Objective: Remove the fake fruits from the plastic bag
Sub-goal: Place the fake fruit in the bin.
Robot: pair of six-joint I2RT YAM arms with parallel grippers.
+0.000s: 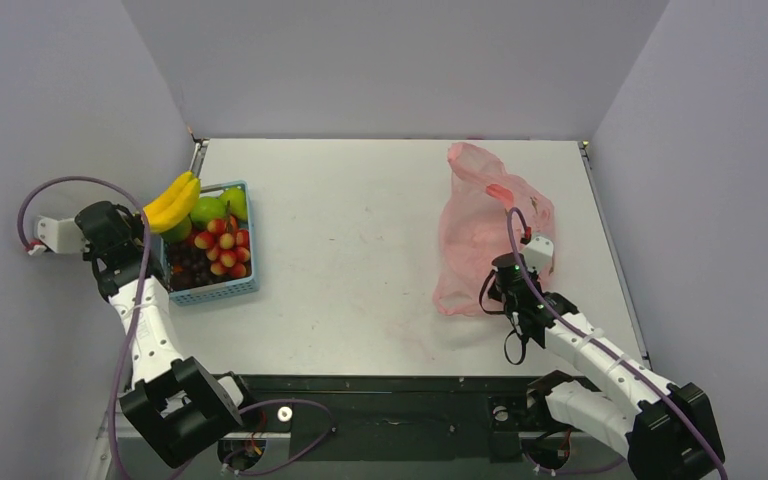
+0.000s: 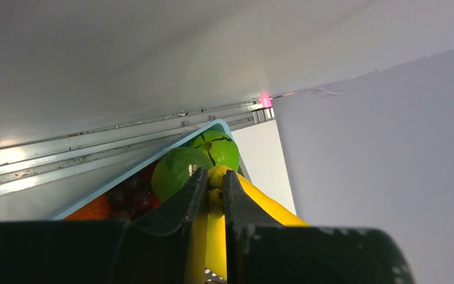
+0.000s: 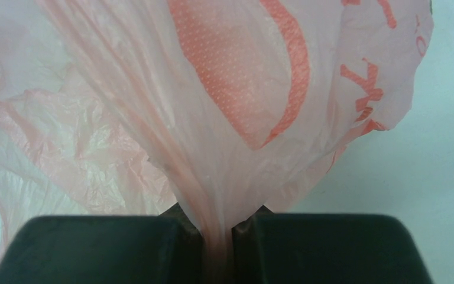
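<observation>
My left gripper (image 1: 153, 218) (image 2: 216, 184) is shut on the yellow bananas (image 1: 173, 202) (image 2: 269, 208) and holds them over the left rim of the light-blue basket (image 1: 222, 291) (image 2: 153, 161). In the basket lie a plain green apple (image 1: 206, 210) (image 2: 174, 168) and a cluster of small red-yellow fruits (image 1: 225, 247). The pink plastic bag (image 1: 480, 235) (image 3: 213, 89) stands slack at the right of the table. My right gripper (image 1: 532, 252) (image 3: 217, 228) is shut on a gathered fold of it. The bag's inside is hidden.
A green ball with a dark zigzag stripe (image 1: 236, 200) (image 2: 220, 148) lies at the basket's far corner, with dark grapes (image 1: 188, 265) nearer. The basket sits against the left wall. A white table (image 1: 360, 260) spreads between basket and bag, walled at left, back and right.
</observation>
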